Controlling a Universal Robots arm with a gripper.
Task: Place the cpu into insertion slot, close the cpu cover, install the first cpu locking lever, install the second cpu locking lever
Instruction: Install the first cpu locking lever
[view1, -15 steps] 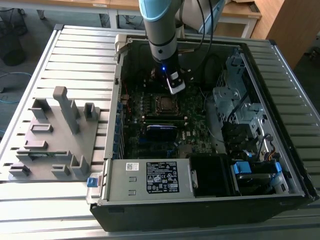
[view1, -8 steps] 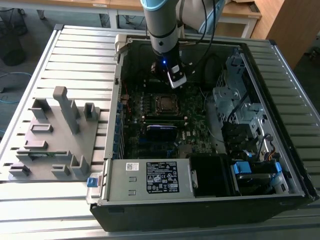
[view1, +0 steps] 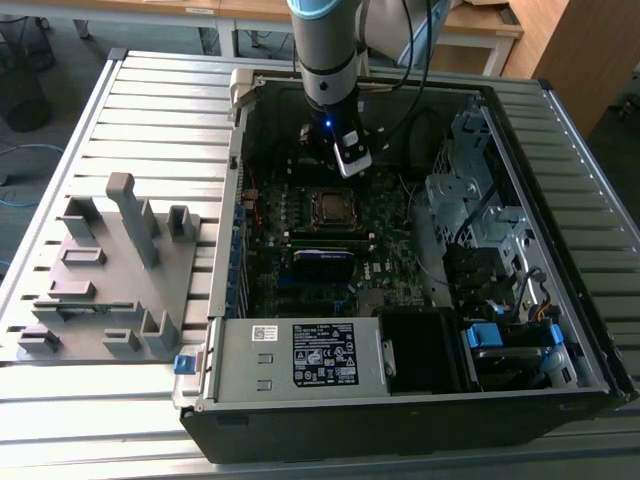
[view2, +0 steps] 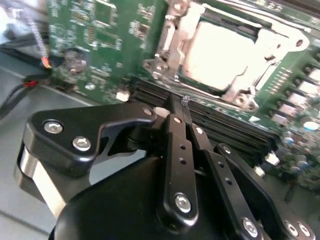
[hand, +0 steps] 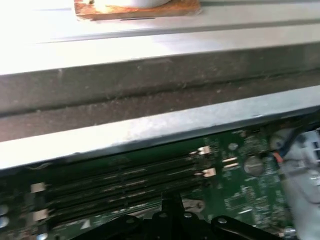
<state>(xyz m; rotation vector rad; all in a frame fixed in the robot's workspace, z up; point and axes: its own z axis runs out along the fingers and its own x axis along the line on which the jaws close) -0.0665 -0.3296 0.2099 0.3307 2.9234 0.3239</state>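
In the second wrist view, the black gripper (view2: 179, 107) fills the lower frame, its fingers (view2: 176, 131) clenched together on nothing. Beyond it, upper right of the frame, the cpu (view2: 225, 52) lies in the insertion slot (view2: 167, 37), the cpu cover (view2: 252, 82) down around it. In the exterior view, the arm (view1: 328, 50) hangs over the open computer case (view1: 400, 400).

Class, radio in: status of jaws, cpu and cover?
Gripper jaws shut, empty, above memory slots. Cpu seated in socket, cpu cover down. Nothing obstructing.
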